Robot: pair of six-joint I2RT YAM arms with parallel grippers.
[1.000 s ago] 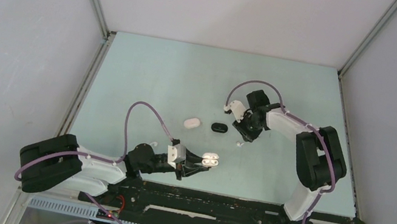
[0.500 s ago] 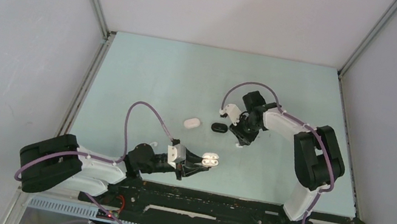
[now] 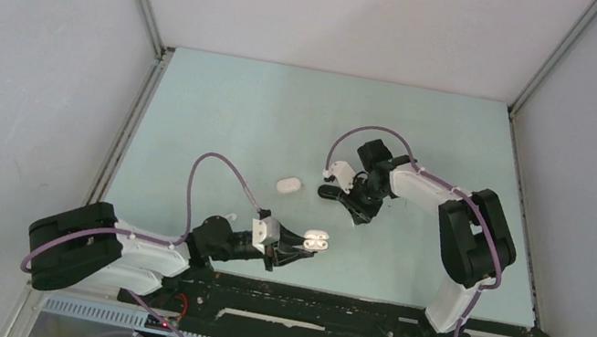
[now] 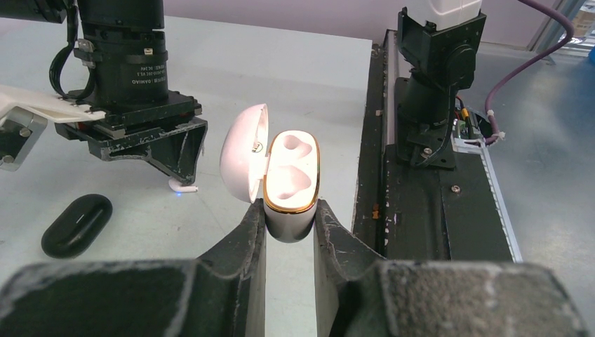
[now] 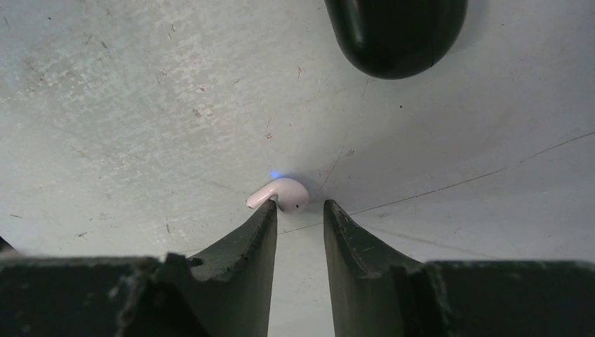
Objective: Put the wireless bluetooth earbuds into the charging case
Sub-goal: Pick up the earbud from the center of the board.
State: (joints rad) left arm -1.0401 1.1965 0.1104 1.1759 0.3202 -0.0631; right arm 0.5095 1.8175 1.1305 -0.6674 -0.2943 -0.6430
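Note:
My left gripper [image 4: 290,217] is shut on an open white charging case [image 4: 291,184] with a gold rim, and both of its cavities are empty. It holds the case near the table's front edge [image 3: 315,241]. A single white earbud [image 5: 281,194] with a blue light lies on the table, also seen in the left wrist view [image 4: 182,187]. My right gripper [image 5: 299,206] is low over it, jaws narrowly open, with the earbud just off the left fingertip [image 5: 268,210] and not gripped. In the top view my right gripper [image 3: 358,213] hides the earbud.
A closed black case [image 5: 396,31] lies just beyond the earbud, also in the top view [image 3: 328,191] and the left wrist view [image 4: 76,223]. A closed white case [image 3: 288,184] lies left of it. The black base rail [image 4: 421,210] runs along the near edge.
My right arm has swung left and toward the near side, bringing its low gripper over the earbud beside the black case. My left arm and the open case have not moved.

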